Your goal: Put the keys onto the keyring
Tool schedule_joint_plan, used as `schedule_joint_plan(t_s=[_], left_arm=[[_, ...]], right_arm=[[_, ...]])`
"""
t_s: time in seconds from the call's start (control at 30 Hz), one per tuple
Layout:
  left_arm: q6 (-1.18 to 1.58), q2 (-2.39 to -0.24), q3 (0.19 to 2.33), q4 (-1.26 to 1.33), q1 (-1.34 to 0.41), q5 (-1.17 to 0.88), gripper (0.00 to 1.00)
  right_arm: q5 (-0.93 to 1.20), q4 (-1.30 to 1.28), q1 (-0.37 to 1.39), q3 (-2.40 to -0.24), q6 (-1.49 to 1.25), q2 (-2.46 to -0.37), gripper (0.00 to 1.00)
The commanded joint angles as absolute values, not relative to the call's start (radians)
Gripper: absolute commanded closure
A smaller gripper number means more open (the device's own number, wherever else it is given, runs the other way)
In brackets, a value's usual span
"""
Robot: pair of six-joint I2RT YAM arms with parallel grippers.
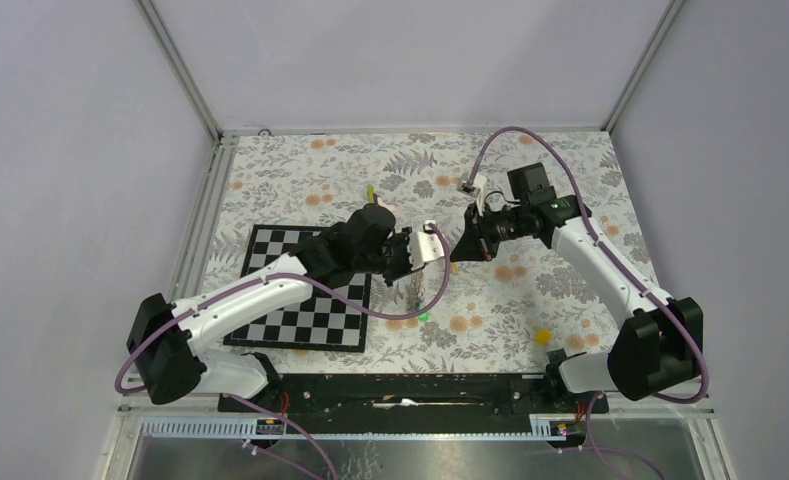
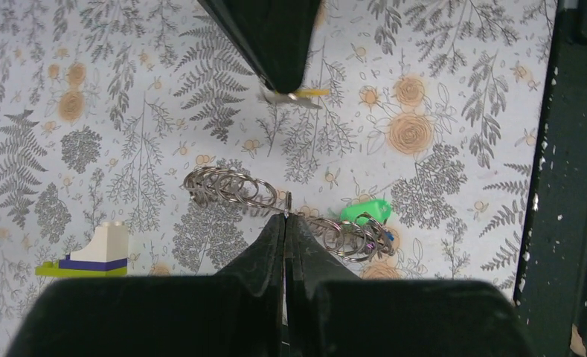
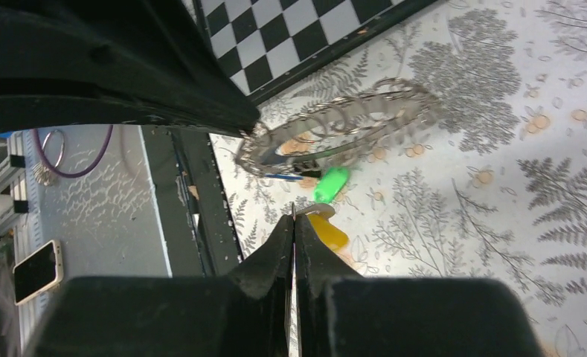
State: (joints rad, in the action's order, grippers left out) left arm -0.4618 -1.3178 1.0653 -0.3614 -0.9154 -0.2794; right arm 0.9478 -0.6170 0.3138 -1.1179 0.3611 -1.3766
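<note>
My left gripper (image 2: 286, 217) is shut on the keyring (image 2: 227, 186), a thin metal loop of many coils that hangs from its fingertips over the floral cloth. A green key (image 2: 366, 210) and a small blue key (image 2: 389, 235) hang on the ring. My right gripper (image 3: 294, 217) is shut on an orange-yellow key (image 3: 327, 232), held close beside the keyring (image 3: 335, 130) but apart from it. In the top view the two grippers face each other at mid-table, left (image 1: 415, 255) and right (image 1: 460, 250), with the ring (image 1: 417, 290) dangling below.
A black-and-white chessboard (image 1: 300, 300) lies under the left arm. A small white, purple and green block (image 2: 89, 256) sits on the cloth. A small yellow item (image 1: 542, 336) lies near the right arm's base. The black front rail (image 2: 565, 186) borders the cloth.
</note>
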Motion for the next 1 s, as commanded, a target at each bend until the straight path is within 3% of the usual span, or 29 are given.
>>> schedule_joint_plan(t_s=[0.0,0.97], left_arm=[[-0.390,-1.328,1.107,-0.239,-0.915,-0.227,1.00],[-0.362,-1.365,1.117,-0.218,-0.939,-0.223,1.00]], right_arm=[[0.996,-0.575,0.365,-1.103,0.318,-1.358,1.00],[1.038,-0.507,0.416,-1.124,0.220,-1.501,1.00]])
